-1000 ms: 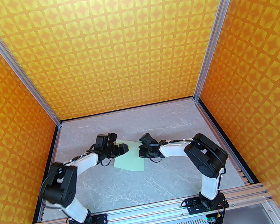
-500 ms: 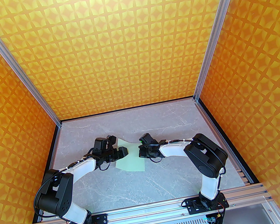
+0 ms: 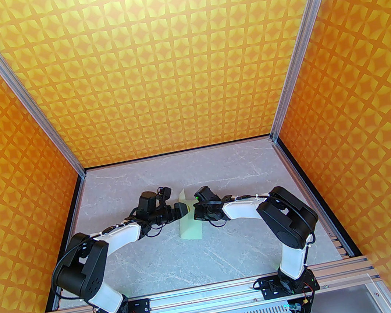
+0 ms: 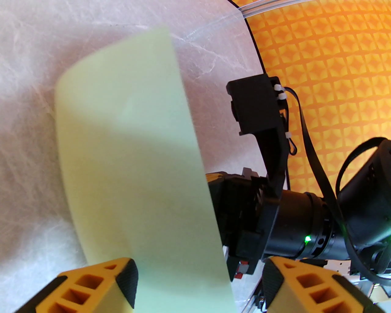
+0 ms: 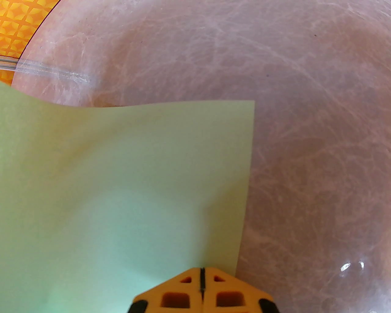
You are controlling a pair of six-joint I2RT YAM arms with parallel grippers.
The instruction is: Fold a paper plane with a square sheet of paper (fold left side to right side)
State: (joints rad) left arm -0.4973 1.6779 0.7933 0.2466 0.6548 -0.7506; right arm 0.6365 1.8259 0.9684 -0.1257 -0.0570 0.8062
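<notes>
**Inspector:** Start at the left. Pose of the left arm (image 3: pixel 119 234)?

**Assistant:** Its base is at the near-left corner of the table (image 3: pixel 162 266). The elbow is raised above the base and the white forearm runs rightward toward the table's middle. The left gripper (image 3: pixel 182 209) points right, level with the raised paper.

**Inspector:** Its fingers?

**Assistant:** Spread wide, clamping nothing. In the wrist view the lifted paper rises between the two yellow fingers (image 4: pixel 91 284), close to the left-hand one. I cannot tell whether they touch.

**Inspector:** The square sheet of paper (image 3: pixel 193 229)?

**Assistant:** It is around the middle of the table. Its left portion is curled up off the surface and stands nearly upright. Its right portion lies flat.

**Inspector:** Right arm (image 3: pixel 242 209)?

**Assistant:** It mirrors the left. The base is at the near-right corner, the elbow is high, and the forearm reaches left. The right gripper (image 3: pixel 195 213) is angled down onto the sheet's right edge.

**Inspector:** Those fingers?

**Assistant:** The fingertips (image 5: pixel 183 293) are closed tight together with nothing between them, sitting over the flat paper near its edge.
</notes>
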